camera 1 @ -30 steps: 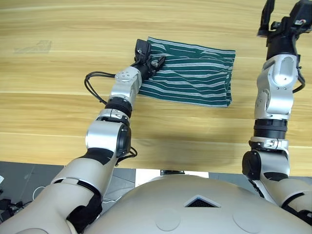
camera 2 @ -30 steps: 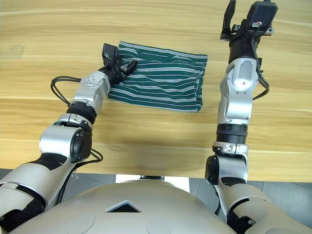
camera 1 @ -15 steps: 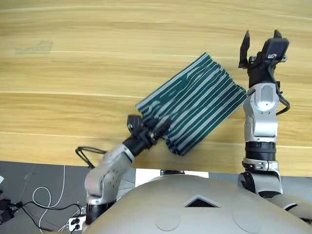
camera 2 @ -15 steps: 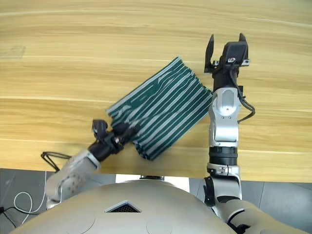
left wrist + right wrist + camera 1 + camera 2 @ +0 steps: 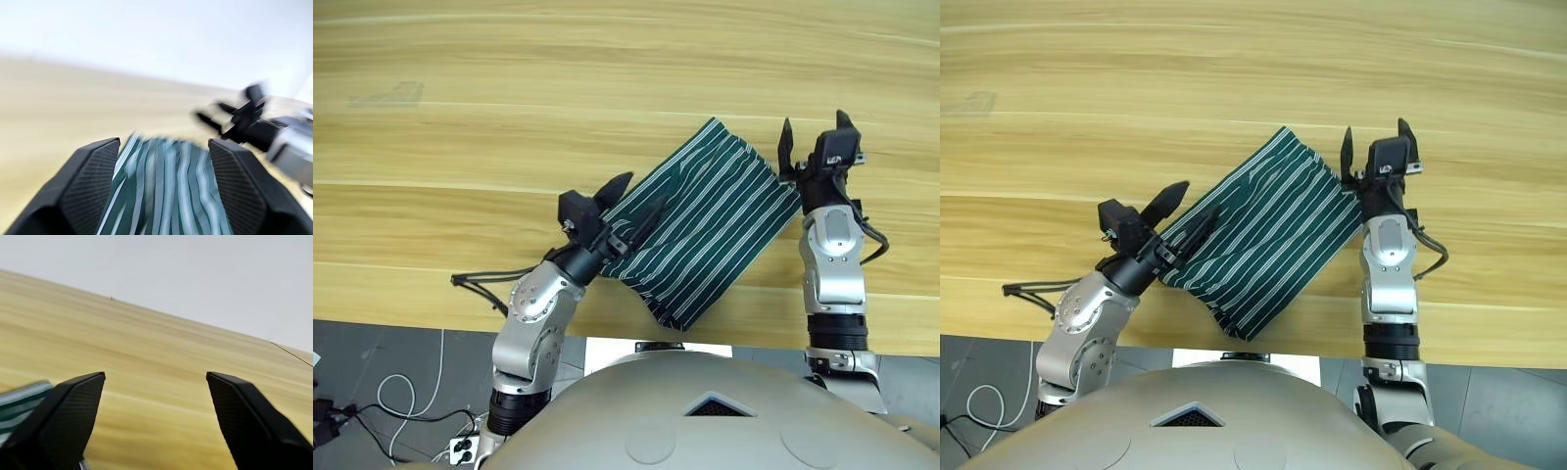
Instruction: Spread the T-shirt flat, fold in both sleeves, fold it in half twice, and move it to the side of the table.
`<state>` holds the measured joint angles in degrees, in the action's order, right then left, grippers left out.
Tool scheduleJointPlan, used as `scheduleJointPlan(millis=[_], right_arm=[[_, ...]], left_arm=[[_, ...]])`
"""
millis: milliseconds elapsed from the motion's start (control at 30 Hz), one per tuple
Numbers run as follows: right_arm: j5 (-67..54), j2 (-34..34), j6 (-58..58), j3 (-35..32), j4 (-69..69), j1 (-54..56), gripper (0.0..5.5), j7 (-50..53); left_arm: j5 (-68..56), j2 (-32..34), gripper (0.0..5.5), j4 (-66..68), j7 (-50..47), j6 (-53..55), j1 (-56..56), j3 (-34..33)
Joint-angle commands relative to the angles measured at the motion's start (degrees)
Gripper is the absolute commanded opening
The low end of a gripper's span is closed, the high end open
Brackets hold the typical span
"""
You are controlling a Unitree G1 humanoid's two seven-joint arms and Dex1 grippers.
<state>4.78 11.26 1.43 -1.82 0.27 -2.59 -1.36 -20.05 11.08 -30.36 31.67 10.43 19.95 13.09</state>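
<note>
- T-shirt (image 5: pixel 700 230): dark green with thin white stripes, folded into a compact rectangle. It lies flat and askew on the wooden table (image 5: pixel 460 147), 1 corner pointing away and the opposite corner close to the table's front edge. Whether that corner overhangs, I cannot tell.
- Left gripper (image 5: pixel 646 188): jaws spread, pinching nothing. It hovers well above the shirt's left corner, 1 finger above the bare wood and the other across the hem. In the left wrist view the stripes (image 5: pixel 166 196) run out between the 2 fingers (image 5: pixel 93 181). Neither finger touches the cloth.
- Right gripper (image 5: pixel 815 119): jaws wide apart, empty, standing just beside the shirt's right corner. A sliver of that corner (image 5: pixel 19 406) shows at 1 finger in the right wrist view.

Step, as I judge it: the sleeve folds and both halvings look done, so this is the last step — moving the shirt to the side of the table. Neither gripper holds the bundle.

Next move: if this spot serves, the left gripper should stay high while drawing back, so the finger over the hem does not catch a layer. If the shirt must go farther, the grip needs every layer at the corner — then a low, slow slide to keep the folds stacked.
</note>
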Motion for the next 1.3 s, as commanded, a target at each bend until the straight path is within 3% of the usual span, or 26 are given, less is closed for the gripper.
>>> scheduleJointPlan(millis=[33,267,433,633,800,900,967,1067,1167,1300], right_arm=[[2.05,0.7,2.91,-0.61,4.92,1.66,3.84,2.06],[3.44,2.0,8.86,-4.16,18.9,8.85,3.84,8.62],[3.88,2.72,11.88,-5.19,24.95,13.09,3.84,10.95],[4.34,2.79,14.1,-4.97,27.14,13.65,3.84,12.6],[5.27,2.22,15.6,-4.31,27.09,12.98,3.84,13.59],[6.26,2.78,17.21,-4.25,27.29,11.64,3.84,14.62],[6.56,2.64,17.8,-4.25,26.38,10.04,3.84,14.97],[7.65,1.99,18.21,-2.84,24.01,7.83,3.84,14.96],[9.92,1.44,18.54,-0.35,20.28,5.72,3.84,14.65],[10.8,-0.35,17.0,2.64,15.23,4.12,3.84,13.71]], left_arm=[[4.31,1.55,3.35,10.42,3.36,-0.85,-10.82,3.13],[7.81,-7.57,3.35,44.54,10.85,-0.51,-32.57,9.79],[9.81,-15.36,3.35,70.19,10.71,-4.85,-42.41,7.93],[10.11,-17.96,3.35,83.97,7.53,-9.14,-47.91,1.81],[7.92,-16.34,3.35,90.63,-3.46,-7.99,-49.75,-7.6],[4.5,-13.89,3.35,93.94,-15.01,-10.71,-48.06,-16.58],[3.06,-14.43,3.35,93.32,-20.2,-13.21,-45.73,-20.48],[2.63,-17.99,3.35,84.49,-20.62,-13.18,-37.45,-21.16],[2.17,-20.77,3.35,62.94,-18.61,-6.16,-21.49,-15.93],[-1.43,-17.07,3.35,34.99,-15.26,4.26,-2.41,-3.49]])
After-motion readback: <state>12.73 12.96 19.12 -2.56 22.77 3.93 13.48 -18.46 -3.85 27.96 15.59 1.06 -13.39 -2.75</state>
